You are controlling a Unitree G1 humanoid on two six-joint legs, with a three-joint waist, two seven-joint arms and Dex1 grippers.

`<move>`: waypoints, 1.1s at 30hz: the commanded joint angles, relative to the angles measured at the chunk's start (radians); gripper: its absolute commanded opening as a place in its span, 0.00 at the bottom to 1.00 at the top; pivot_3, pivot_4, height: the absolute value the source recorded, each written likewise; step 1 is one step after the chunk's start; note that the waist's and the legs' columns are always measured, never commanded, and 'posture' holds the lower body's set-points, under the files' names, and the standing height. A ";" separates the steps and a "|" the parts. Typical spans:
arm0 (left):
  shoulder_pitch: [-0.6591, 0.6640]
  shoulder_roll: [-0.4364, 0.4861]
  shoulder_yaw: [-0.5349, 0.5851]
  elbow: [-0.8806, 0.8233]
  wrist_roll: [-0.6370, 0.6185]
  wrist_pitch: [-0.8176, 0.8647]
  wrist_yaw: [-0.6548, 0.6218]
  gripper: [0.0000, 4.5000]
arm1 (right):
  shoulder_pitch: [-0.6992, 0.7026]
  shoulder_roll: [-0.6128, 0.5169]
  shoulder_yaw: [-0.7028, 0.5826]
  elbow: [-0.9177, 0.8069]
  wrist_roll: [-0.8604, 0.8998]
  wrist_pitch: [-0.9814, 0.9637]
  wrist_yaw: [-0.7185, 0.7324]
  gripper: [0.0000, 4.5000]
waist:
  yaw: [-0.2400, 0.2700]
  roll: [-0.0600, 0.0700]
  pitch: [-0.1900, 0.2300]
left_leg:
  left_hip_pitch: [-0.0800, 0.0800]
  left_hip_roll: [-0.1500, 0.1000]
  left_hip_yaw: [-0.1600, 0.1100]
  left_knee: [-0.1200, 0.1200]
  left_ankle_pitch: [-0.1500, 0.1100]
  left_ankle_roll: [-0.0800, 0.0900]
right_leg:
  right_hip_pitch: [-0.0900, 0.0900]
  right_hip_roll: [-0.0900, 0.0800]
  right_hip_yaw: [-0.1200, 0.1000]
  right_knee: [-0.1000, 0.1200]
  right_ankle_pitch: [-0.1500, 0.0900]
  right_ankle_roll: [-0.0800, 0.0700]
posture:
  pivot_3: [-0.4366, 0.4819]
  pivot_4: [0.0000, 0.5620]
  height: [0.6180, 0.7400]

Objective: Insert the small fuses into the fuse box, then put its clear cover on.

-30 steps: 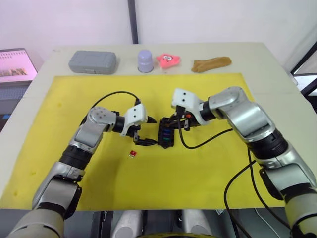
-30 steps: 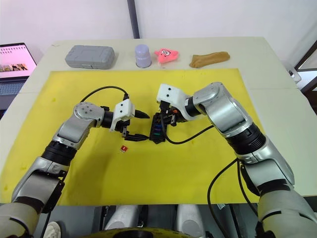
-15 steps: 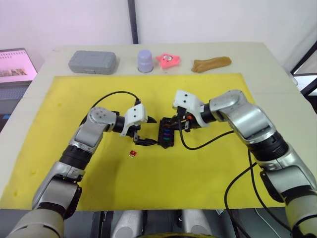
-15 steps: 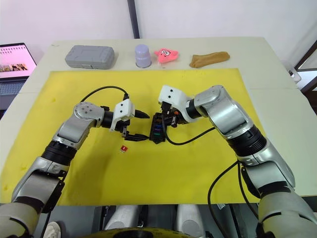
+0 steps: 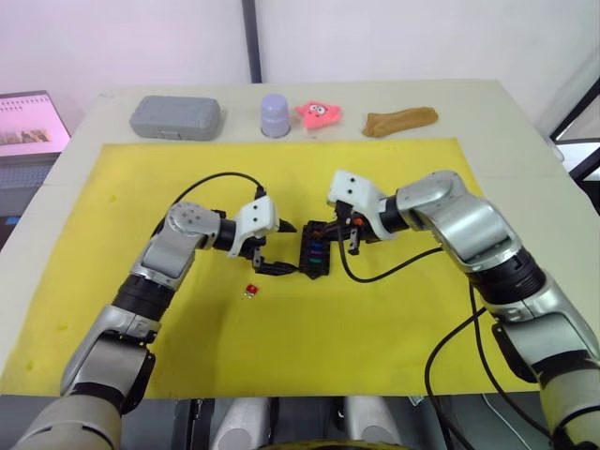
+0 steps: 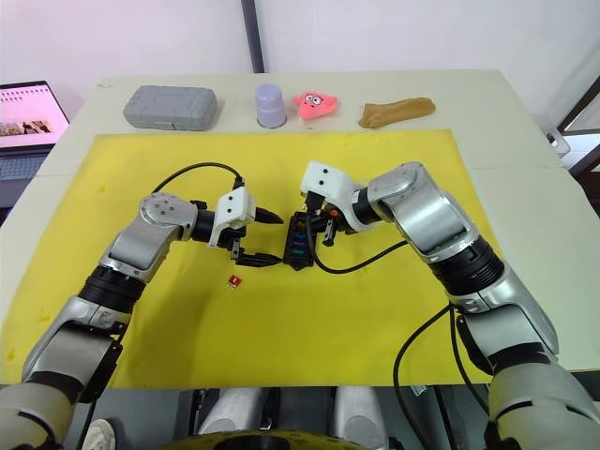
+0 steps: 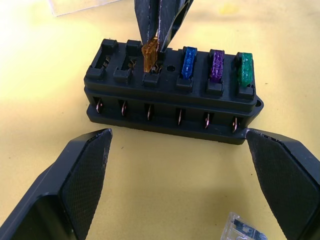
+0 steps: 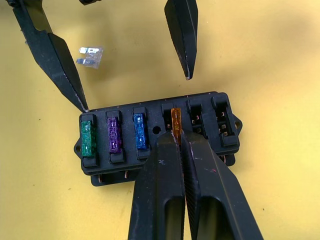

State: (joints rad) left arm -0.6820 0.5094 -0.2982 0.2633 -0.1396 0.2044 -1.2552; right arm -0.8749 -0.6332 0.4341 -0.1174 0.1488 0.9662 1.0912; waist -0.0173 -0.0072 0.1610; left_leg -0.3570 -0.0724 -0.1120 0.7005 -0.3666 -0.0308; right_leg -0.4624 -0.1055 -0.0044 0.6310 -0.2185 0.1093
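Note:
The black fuse box (image 5: 314, 253) lies mid-mat, holding green (image 8: 87, 139), purple (image 8: 114, 135) and blue (image 8: 139, 133) fuses. My right gripper (image 8: 179, 141) is shut on an amber fuse (image 8: 175, 120), which stands in the fourth slot; the two slots beyond it are empty. My left gripper (image 5: 286, 249) is open, its fingers (image 7: 75, 185) straddling the box's long side, one tip at the green end. A red fuse (image 5: 251, 290) and a pale grey fuse (image 8: 90, 55) lie loose on the mat. An edge of the clear cover (image 7: 75, 6) shows behind the box.
The yellow mat (image 5: 112, 187) covers the table. Along the back edge sit a grey case (image 5: 175, 117), a lavender cup (image 5: 275, 114), a pink star toy (image 5: 318, 113) and a brown object (image 5: 400, 121). A laptop (image 5: 28, 122) is at far left.
My right gripper has closed on the amber fuse in the fuse box. The left arm and the box have not moved.

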 commanded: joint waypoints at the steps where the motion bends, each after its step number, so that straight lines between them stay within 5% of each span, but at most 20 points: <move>1: -0.023 0.001 0.023 -0.014 -0.003 -0.018 0.005 1.00 | -0.034 -0.023 0.023 -0.061 -0.012 -0.023 0.010 0.01 | 0.000 0.000 0.000 | 0.000 0.000 0.000 0.000 0.000 0.000 | 0.000 0.000 0.000 0.000 0.000 0.000 | 0.48 0.27 1.00; 33: -0.019 0.004 0.023 -0.021 -0.006 -0.016 0.012 1.00 | -0.202 -0.051 0.199 -0.024 -0.084 0.005 0.077 0.01 | 0.000 0.000 0.000 | 0.000 0.000 0.000 0.000 0.000 0.000 | 0.000 0.000 0.000 0.000 0.000 0.000 | 0.48 0.27 1.00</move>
State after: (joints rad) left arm -0.6830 0.5085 -0.2982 0.2658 -0.1398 0.2041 -1.2415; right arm -1.0447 -0.6836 0.6340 -0.1306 0.0790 0.9805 1.1591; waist -0.0174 -0.0072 0.1610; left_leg -0.3573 -0.0725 -0.1120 0.7004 -0.3666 -0.0308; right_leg -0.4628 -0.1055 -0.0044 0.6310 -0.2185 0.1093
